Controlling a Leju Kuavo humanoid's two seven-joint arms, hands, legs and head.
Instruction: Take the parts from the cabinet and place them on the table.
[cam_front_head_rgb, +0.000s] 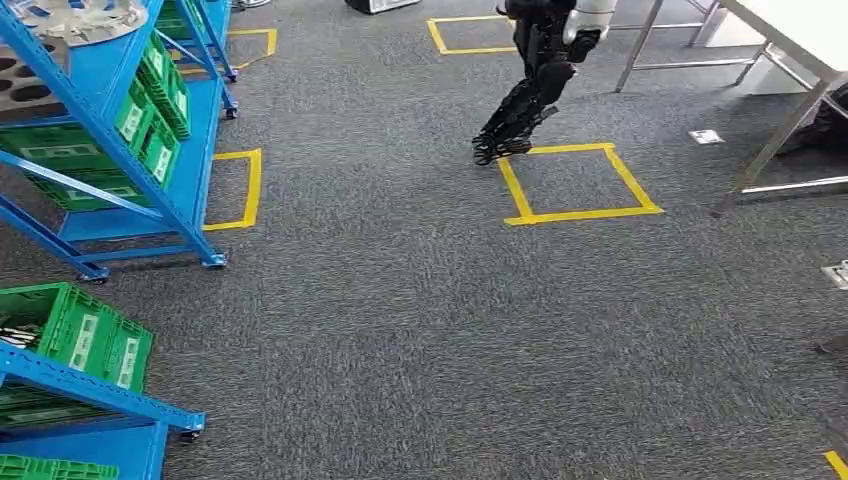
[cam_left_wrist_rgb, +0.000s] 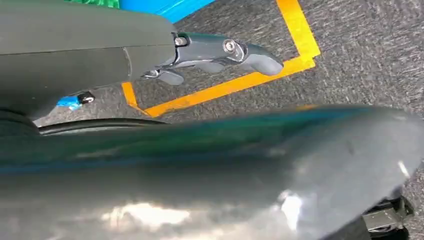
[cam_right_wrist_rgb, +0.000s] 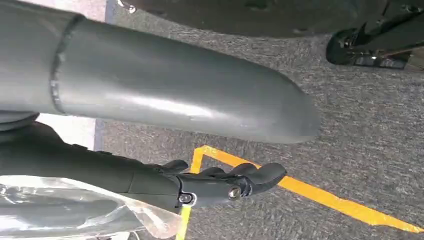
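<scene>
1. In the head view we looked down on grey carpet (cam_front_head_rgb: 400, 320) marked with yellow tape squares (cam_front_head_rgb: 578, 180).
2. The blue cabinet (cam_front_head_rgb: 150, 170) stood on the left and carried green crates (cam_front_head_rgb: 85, 335); a grey perforated tray (cam_front_head_rgb: 25, 95) sat on its upper shelf. We could not make out individual parts in the crates.
3. A corner of the white table (cam_front_head_rgb: 800, 30) showed at upper right, well apart from the cabinet.
4. A second robot (cam_front_head_rgb: 535, 80) stood beside one tape square.
5. Left hand (cam_left_wrist_rgb: 215, 52): fingers extended above the carpet, nothing in them.
6. Right hand (cam_right_wrist_rgb: 220, 185): fingers extended; a clear plastic bag (cam_right_wrist_rgb: 75, 210) lay against the back of the hand. It was not gripped.
</scene>
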